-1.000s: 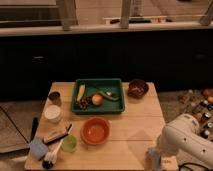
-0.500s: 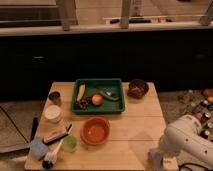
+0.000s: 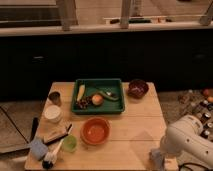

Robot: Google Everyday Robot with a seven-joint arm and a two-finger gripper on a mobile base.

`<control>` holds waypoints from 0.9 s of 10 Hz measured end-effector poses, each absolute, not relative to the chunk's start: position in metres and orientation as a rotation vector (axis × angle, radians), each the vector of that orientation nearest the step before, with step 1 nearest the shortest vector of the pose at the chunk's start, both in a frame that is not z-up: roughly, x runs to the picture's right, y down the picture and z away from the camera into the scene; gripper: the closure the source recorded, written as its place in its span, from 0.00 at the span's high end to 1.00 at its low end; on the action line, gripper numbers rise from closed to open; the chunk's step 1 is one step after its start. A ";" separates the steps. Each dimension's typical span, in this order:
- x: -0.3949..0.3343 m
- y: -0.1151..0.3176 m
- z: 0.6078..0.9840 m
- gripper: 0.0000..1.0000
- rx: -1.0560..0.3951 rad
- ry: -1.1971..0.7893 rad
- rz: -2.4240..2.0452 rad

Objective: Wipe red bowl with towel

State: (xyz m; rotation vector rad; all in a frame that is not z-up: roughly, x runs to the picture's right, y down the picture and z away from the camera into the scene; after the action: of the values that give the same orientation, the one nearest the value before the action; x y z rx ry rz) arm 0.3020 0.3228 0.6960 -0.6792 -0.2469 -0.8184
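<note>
Sitting with my gripper (image 3: 156,159) down low off the front right corner of the table (image 3: 141,125), and honestly I can't tell from here whether it's open or clamped on anything. The red bowl (image 3: 95,131) is in the middle of the front half, just in front of the green tray (image 3: 100,81). The only thing that looks like a towel is a bluish wad (image 3: 37,148) at the front left corner, well apart from me, and it might be a sponge.

What worries me is that the left corner is cluttered. A brush (image 3: 51,159) and a small green cup (image 3: 70,144) sit right beside the bluish wad, so a sloppy grab could drag the brush along or tip the cup. Reaching across from the right, my arm (image 3: 187,140) has to pass over the red bowl, and a low sweep could shove it. There's also a darker bowl (image 3: 137,89) at the back right, so wiping the wrong one is a real possibility. Nothing holds the red bowl down either, so pressing hard might just skate it into the cup.
</note>
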 end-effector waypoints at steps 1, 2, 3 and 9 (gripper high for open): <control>0.299 0.319 0.696 0.17 -0.670 -0.251 -0.834; 0.292 0.313 0.697 0.09 -0.659 -0.258 -0.850; 0.274 0.303 0.698 0.01 -0.638 -0.273 -0.882; 0.189 0.252 0.703 0.00 -0.550 -0.374 -1.089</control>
State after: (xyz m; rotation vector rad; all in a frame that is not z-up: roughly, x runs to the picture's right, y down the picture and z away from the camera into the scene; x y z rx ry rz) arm 0.1891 0.2517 0.7034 -0.5504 -0.3737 -1.0891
